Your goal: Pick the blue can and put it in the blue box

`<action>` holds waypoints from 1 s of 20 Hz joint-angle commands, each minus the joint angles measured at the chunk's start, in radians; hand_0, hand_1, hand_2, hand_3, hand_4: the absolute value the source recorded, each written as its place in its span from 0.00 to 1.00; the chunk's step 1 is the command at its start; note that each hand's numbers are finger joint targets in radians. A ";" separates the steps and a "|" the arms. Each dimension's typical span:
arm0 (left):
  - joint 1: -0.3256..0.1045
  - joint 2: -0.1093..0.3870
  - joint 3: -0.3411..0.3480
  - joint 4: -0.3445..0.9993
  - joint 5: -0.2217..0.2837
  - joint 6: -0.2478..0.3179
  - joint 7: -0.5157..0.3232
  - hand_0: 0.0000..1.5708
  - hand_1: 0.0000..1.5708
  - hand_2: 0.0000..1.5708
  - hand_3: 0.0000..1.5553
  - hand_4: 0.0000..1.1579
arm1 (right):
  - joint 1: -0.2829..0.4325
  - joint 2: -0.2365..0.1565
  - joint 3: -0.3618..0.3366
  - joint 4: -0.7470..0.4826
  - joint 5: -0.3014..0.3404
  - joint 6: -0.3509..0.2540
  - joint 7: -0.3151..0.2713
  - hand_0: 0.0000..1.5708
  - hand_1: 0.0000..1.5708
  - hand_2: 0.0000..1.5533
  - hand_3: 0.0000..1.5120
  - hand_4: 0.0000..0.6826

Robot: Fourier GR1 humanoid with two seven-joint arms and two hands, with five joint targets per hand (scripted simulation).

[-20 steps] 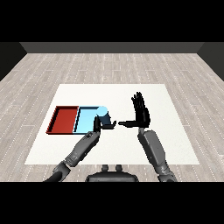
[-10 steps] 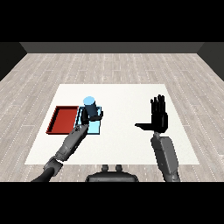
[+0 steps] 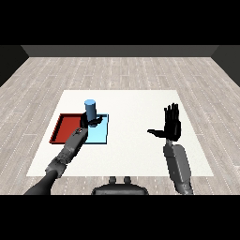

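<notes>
The blue can (image 3: 90,108) stands upright over the far left part of the light blue tray (image 3: 99,134). My left hand (image 3: 93,122) is curled round the can's lower part, so the can's base is hidden and I cannot tell whether it rests on the tray. My right hand (image 3: 172,125) is held up at the right of the table, well away from the trays, with its fingers straight and thumb pointing left, holding nothing.
The red tray (image 3: 65,129) lies directly left of the light blue tray, touching it. Both sit on the white table (image 3: 136,108), whose front edge runs just before my forearms.
My left hand has carried the blue can leftward and slightly farther, over the blue tray's left part. My right hand has drawn away to the right and settled there.
</notes>
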 commanded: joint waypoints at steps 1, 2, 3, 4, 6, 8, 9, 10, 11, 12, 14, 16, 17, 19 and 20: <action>-0.059 -0.008 0.006 0.185 -0.032 0.005 0.068 1.00 1.00 1.00 0.93 0.88 | -0.010 0.018 0.019 0.023 0.017 -0.012 0.011 0.00 0.00 0.00 0.00 0.00; -0.044 -0.029 0.010 0.219 -0.035 -0.004 0.041 1.00 1.00 0.98 0.91 0.86 | -0.011 0.033 0.009 0.052 0.008 -0.006 -0.013 0.00 0.00 0.00 0.00 0.00; -0.044 0.006 0.020 0.256 -0.034 -0.034 0.029 1.00 1.00 0.97 0.89 0.86 | -0.074 0.028 -0.013 0.109 0.009 -0.010 -0.024 0.00 0.00 0.00 0.00 0.00; -0.074 -0.028 0.028 0.292 -0.036 0.023 0.065 1.00 1.00 0.96 0.87 0.85 | -0.034 0.023 -0.011 0.079 0.013 -0.005 -0.031 0.00 0.00 0.00 0.00 0.00; -0.048 -0.030 -0.006 0.342 -0.074 0.049 0.080 0.96 0.96 0.89 0.76 0.78 | -0.051 0.034 -0.001 0.109 0.021 -0.015 -0.020 0.00 0.00 0.00 0.00 0.00; -0.047 -0.049 0.006 0.398 -0.064 0.024 0.128 0.79 0.79 0.73 0.71 0.80 | -0.041 0.016 -0.016 0.088 0.011 -0.003 -0.015 0.00 0.00 0.00 0.00 0.00; -0.050 -0.059 0.007 0.421 -0.061 0.009 0.165 0.57 0.57 0.53 0.61 0.78 | -0.078 -0.001 -0.038 0.108 -0.006 0.003 0.000 0.00 0.00 0.00 0.00 0.00; -0.025 -0.063 -0.005 0.430 -0.077 -0.024 0.126 0.61 0.61 0.55 0.52 0.80 | -0.043 0.026 -0.007 0.092 0.015 -0.003 -0.019 0.00 0.00 0.00 0.00 0.00; -0.006 -0.050 0.011 0.434 -0.064 -0.045 0.115 0.73 0.73 0.67 0.41 0.78 | -0.017 0.009 -0.039 0.118 -0.014 0.049 -0.058 0.00 0.00 0.00 0.00 0.00; -0.013 -0.016 0.000 0.439 -0.081 -0.080 0.092 0.56 0.56 0.48 0.27 0.81 | -0.002 0.017 -0.019 0.106 0.009 0.033 -0.053 0.00 0.00 0.00 0.00 0.00; 0.007 -0.072 0.029 0.453 -0.054 -0.044 0.107 0.74 0.74 0.69 0.35 0.67 | -0.069 0.013 -0.041 0.101 -0.015 0.018 -0.023 0.00 0.00 0.00 0.00 0.00; -0.011 -0.059 0.004 0.466 -0.085 -0.102 0.134 0.63 0.63 0.60 0.00 0.45 | 0.016 0.050 0.017 0.064 0.021 0.041 -0.079 0.00 0.00 0.00 0.00 0.00; 0.008 -0.051 0.012 0.453 -0.081 -0.101 0.072 0.23 0.23 0.26 0.00 0.54 | -0.013 0.004 -0.021 0.041 -0.013 0.042 -0.010 0.00 0.00 0.00 0.00 0.00; -0.023 -0.046 -0.038 0.468 -0.137 -0.081 0.125 0.00 0.00 0.00 0.00 0.45 | 0.003 0.039 0.001 0.063 0.003 0.037 -0.042 0.00 0.00 0.00 0.00 0.00; -0.027 -0.027 -0.059 0.468 -0.161 -0.023 0.133 0.00 0.00 0.00 0.00 0.08 | 0.006 -0.008 -0.032 0.055 -0.025 0.075 -0.021 0.00 0.00 0.00 0.00 0.00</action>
